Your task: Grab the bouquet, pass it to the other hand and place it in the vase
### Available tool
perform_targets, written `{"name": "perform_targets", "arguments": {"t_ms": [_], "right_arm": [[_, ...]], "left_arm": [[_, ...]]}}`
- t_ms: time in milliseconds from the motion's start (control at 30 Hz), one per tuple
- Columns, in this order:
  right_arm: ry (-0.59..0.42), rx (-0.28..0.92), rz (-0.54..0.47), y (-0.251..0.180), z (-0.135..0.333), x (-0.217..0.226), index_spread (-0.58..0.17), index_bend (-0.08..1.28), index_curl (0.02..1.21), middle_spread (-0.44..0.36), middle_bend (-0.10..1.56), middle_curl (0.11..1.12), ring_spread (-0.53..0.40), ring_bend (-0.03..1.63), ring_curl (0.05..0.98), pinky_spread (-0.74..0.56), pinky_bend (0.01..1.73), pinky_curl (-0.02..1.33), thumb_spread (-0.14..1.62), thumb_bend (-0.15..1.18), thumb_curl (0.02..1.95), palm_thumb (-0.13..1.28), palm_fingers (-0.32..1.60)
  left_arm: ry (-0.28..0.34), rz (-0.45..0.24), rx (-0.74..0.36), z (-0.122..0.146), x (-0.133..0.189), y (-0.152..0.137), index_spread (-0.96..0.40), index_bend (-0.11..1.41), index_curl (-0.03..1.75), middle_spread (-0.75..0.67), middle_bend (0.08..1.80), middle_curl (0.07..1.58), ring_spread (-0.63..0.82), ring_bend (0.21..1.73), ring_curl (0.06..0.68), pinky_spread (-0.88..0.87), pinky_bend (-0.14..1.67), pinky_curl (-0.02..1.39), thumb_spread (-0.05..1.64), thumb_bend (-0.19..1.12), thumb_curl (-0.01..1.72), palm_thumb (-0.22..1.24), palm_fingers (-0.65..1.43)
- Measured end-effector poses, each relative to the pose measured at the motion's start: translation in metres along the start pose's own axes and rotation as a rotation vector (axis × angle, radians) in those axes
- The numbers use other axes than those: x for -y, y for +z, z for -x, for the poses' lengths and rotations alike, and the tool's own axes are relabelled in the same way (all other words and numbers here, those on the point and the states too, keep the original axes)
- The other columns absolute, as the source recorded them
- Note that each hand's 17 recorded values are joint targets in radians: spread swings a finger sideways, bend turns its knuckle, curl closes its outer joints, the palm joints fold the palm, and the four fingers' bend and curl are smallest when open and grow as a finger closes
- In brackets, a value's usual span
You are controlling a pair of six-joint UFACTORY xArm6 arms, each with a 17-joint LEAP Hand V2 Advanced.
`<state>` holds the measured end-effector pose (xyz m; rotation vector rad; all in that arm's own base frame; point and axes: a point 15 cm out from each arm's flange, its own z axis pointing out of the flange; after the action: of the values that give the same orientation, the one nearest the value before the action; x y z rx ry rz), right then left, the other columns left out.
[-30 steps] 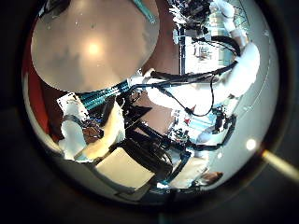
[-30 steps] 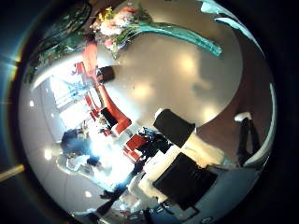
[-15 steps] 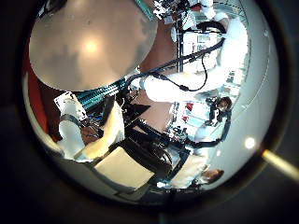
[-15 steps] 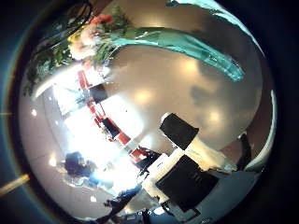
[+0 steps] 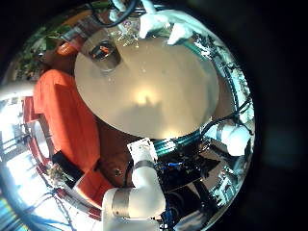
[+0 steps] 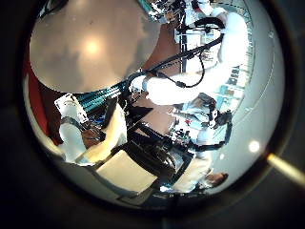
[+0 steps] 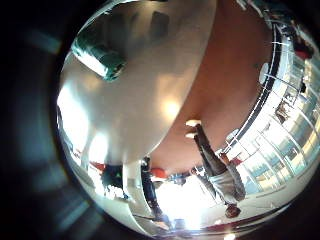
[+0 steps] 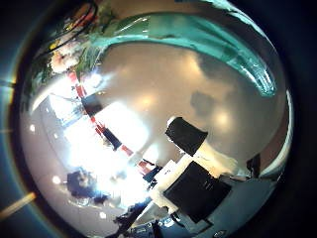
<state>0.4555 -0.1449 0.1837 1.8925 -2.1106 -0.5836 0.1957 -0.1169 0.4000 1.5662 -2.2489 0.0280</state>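
right thumb side palm view: bouquet (image 8: 183, 40) runs long across the round tabletop (image 8: 149, 99), flower heads (image 8: 71, 52) at one end and the wrapped stems stretching away to the other. it fills a wide band of the view, so it is close to the right palm. it appears to lie flat on the tabletop. parts of the right hand (image 8: 198, 169) show at the edge of the view, none of them on the wrap. cannot tell whether its fingers are spread or curled.

right little finger side palm view: only the wrapped end of the bouquet (image 7: 100, 55) shows, on the tabletop.

left little finger side palm view: vase (image 5: 101, 50) stands upright on the tabletop near its rim, nothing in it.

left thumb side palm view: left hand (image 6: 95, 143) sits off beyond the tabletop's edge, well apart from the bouquet. state of its fingers cannot be told.
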Motion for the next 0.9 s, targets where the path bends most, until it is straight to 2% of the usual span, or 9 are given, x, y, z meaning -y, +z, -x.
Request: {"name": "perform_targets", "arguments": {"t_ms": [333,467,567,600,633,667,800,900], "right_arm": [[0.030,0.000,0.022,0.010,0.001,0.001,-0.271,0.19,0.37,-0.147,0.47,0.48,-0.206,0.77,0.313,0.13,0.38,0.18,1.03,-0.02,0.38,0.55,0.51],[0.024,-0.021,0.040,0.016,0.001,0.003,-0.331,0.22,0.40,-0.202,0.54,0.52,-0.273,0.87,0.346,-0.02,0.42,0.16,1.02,-0.02,0.39,0.59,0.74],[0.020,-0.064,0.055,0.019,-0.002,0.004,-0.379,0.22,0.41,-0.238,0.57,0.55,-0.292,0.95,0.379,-0.18,0.55,0.18,1.02,-0.01,0.40,0.62,0.98],[0.018,-0.075,0.059,0.020,-0.001,0.004,-0.408,0.28,0.45,-0.251,0.60,0.58,-0.299,1.00,0.406,-0.28,0.67,0.22,1.02,-0.01,0.40,0.64,1.20],[0.018,-0.084,0.063,0.021,-0.001,0.005,-0.419,0.31,0.48,-0.259,0.63,0.60,-0.300,1.03,0.430,-0.33,0.72,0.24,1.01,-0.02,0.40,0.65,1.22],[0.016,-0.090,0.064,0.021,-0.001,0.005,-0.429,0.41,0.53,-0.264,0.69,0.63,-0.294,1.03,0.447,-0.35,0.79,0.28,1.01,-0.01,0.41,0.67,1.32],[0.015,-0.093,0.049,0.016,0.000,0.005,-0.455,0.64,0.67,-0.282,0.84,0.74,-0.279,1.14,0.516,-0.36,1.06,0.40,0.99,0.00,0.43,0.76,1.29],[0.017,-0.090,0.002,0.006,0.000,0.009,-0.445,0.81,0.76,-0.288,0.97,0.82,-0.275,1.22,0.565,-0.32,1.23,0.48,0.97,0.05,0.48,0.91,1.26]], "left_arm": [[0.002,-0.008,0.000,0.000,-0.001,-0.002,0.16,0.17,0.33,0.48,0.19,0.30,0.58,0.47,0.208,0.54,0.20,0.32,1.08,-0.02,0.40,0.54,0.06],[0.002,-0.008,-0.001,-0.001,-0.001,-0.001,0.17,0.17,0.34,0.48,0.19,0.30,0.58,0.47,0.208,0.54,0.20,0.32,1.08,-0.02,0.40,0.54,0.06],[0.003,-0.006,-0.002,-0.001,-0.001,-0.001,0.17,0.17,0.34,0.48,0.19,0.30,0.58,0.47,0.208,0.54,0.20,0.32,1.08,-0.02,0.40,0.54,0.06],[0.003,-0.006,-0.002,-0.001,-0.001,-0.001,0.17,0.17,0.34,0.48,0.19,0.30,0.58,0.47,0.208,0.54,0.20,0.32,1.08,-0.02,0.40,0.54,0.06],[0.004,-0.006,0.000,-0.001,-0.001,-0.001,0.17,0.17,0.34,0.48,0.19,0.30,0.58,0.47,0.208,0.54,0.20,0.32,1.08,-0.02,0.40,0.54,0.06],[0.004,-0.006,0.000,-0.001,-0.001,-0.001,0.17,0.17,0.34,0.48,0.19,0.30,0.58,0.47,0.208,0.54,0.20,0.32,1.08,-0.02,0.40,0.54,0.06],[0.004,-0.007,0.000,-0.001,-0.001,-0.001,0.18,0.17,0.34,0.48,0.19,0.30,0.58,0.47,0.209,0.54,0.20,0.32,1.08,-0.02,0.40,0.54,0.06],[0.006,-0.008,0.001,-0.002,-0.001,-0.002,0.18,0.17,0.34,0.48,0.19,0.30,0.58,0.47,0.209,0.54,0.20,0.32,1.08,-0.02,0.40,0.55,0.06]]}}
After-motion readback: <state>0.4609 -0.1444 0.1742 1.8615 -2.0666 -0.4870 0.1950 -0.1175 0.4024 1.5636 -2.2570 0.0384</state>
